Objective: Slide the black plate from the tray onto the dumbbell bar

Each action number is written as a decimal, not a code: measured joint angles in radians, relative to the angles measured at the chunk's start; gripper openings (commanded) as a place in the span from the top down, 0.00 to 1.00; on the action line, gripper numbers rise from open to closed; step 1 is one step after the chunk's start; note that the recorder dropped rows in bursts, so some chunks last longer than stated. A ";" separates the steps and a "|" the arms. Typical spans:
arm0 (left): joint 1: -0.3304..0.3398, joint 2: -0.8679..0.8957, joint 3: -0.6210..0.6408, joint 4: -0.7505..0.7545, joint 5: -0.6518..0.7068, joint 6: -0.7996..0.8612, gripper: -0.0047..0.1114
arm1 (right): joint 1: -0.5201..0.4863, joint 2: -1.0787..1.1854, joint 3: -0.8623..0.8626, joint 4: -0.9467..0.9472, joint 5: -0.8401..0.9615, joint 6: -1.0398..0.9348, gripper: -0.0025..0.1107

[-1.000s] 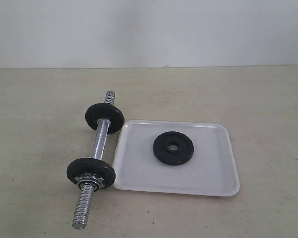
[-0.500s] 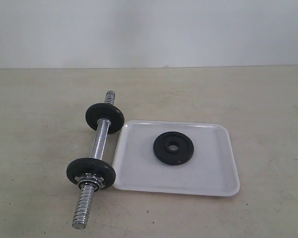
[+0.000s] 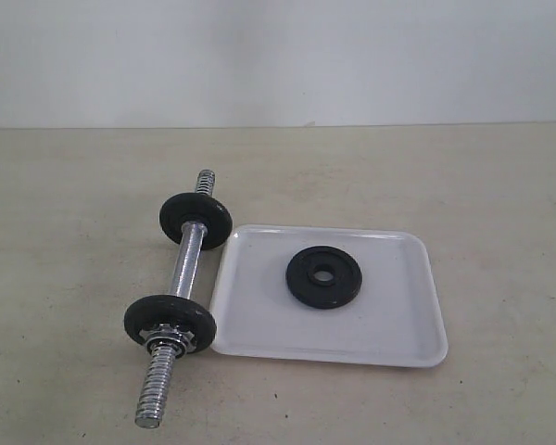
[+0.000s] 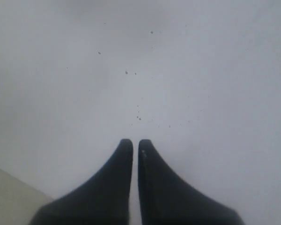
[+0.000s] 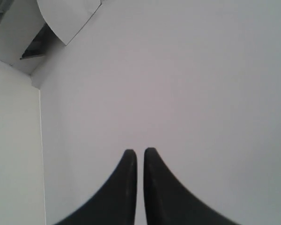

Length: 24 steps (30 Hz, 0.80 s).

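The black plate (image 3: 324, 277) lies flat inside the white tray (image 3: 259, 324), a little behind the tray's middle. The dumbbell bar (image 3: 182, 278) rests on the table just left of the tray, lying front to back, with a black disc near each end and a chrome collar nut by the near disc. No arm or gripper appears in the exterior view. My left gripper (image 4: 135, 142) is shut with nothing between its fingers, facing a pale speckled surface. My right gripper (image 5: 140, 151) is also shut and empty, facing a plain white wall.
The beige table (image 3: 482, 185) stretches wide around the tray and bar, with a white wall behind it. A pale corner edge (image 5: 39, 140) and a dark gap (image 5: 35, 44) show in the right wrist view.
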 measured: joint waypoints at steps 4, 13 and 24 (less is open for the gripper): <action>0.000 0.000 0.000 0.000 -0.019 0.000 0.92 | 0.000 0.001 0.000 0.000 -0.002 0.015 0.94; 0.000 0.000 0.000 0.000 0.049 -0.185 0.92 | 0.000 0.000 -0.021 -0.370 0.015 0.207 0.94; 0.000 0.000 0.000 0.005 0.164 -0.341 0.92 | 0.000 -0.001 -0.371 -1.266 0.314 0.684 0.94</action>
